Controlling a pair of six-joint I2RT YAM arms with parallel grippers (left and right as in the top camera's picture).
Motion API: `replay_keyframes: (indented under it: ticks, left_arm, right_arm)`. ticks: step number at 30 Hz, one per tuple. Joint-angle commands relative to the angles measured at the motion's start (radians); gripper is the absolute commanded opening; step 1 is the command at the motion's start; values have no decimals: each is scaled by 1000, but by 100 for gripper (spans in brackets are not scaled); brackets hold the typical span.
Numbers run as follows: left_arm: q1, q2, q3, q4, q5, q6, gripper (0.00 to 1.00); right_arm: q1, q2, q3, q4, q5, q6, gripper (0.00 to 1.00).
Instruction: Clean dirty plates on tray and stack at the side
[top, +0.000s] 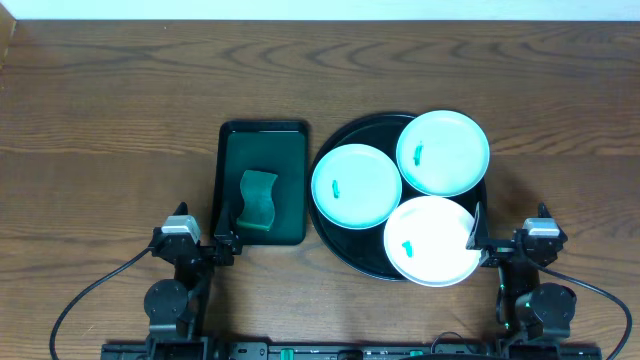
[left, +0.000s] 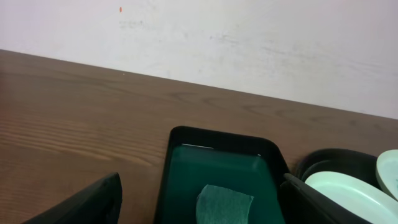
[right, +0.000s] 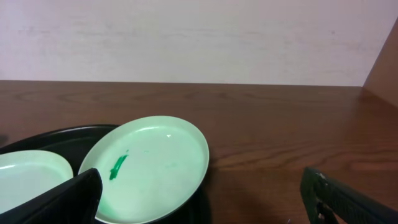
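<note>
Your left gripper (left: 202, 193) has its fingers spread wide and holds nothing. It sits at the lower left of the overhead view, beside the lower-left corner of the rectangular green tray (top: 262, 126). Your right gripper (right: 200, 186) is equally wide and empty at the lower right, with one finger close beside the nearest plate (top: 432, 241). No wiping has begun, I judge, so the first job is fetching the sponge (top: 258, 200), which lies in the lower half of the green tray. Bring the left fingers straight down over its narrow waist and close firmly, keeping clear of the tray wall. Use the right side to steady a plate by its rim, because the plates crowd together with their edges touching or overlapping, and one may slide when pressed. Wipe across the green smear (top: 407, 247) rather than dabbing it. The round black tray (top: 345, 245) sits right of centre and carries all the plates. The nearest one overhangs its lower rim, a second (top: 356, 186) is at its left, and a third (top: 443, 152) is at its upper right. Count: three plates with one smear each, one black tray, one green tray, one sponge, and no stack yet on the table (top: 120, 100).
</note>
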Motion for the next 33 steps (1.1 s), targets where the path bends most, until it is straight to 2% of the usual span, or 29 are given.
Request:
replay_keyframes:
  ticks: [1, 27, 33]
  left_arm:
    - [-5, 0, -8, -47, 14, 9, 80]
    - [-5, 0, -8, -42, 14, 10, 80]
    - [-5, 1, -8, -47, 14, 5, 80]
  right_arm:
    - [13, 0, -1, -5, 6, -3, 99]
    - [13, 0, -1, -5, 4, -3, 99]
    - [13, 32, -1, -6, 1, 52, 99]
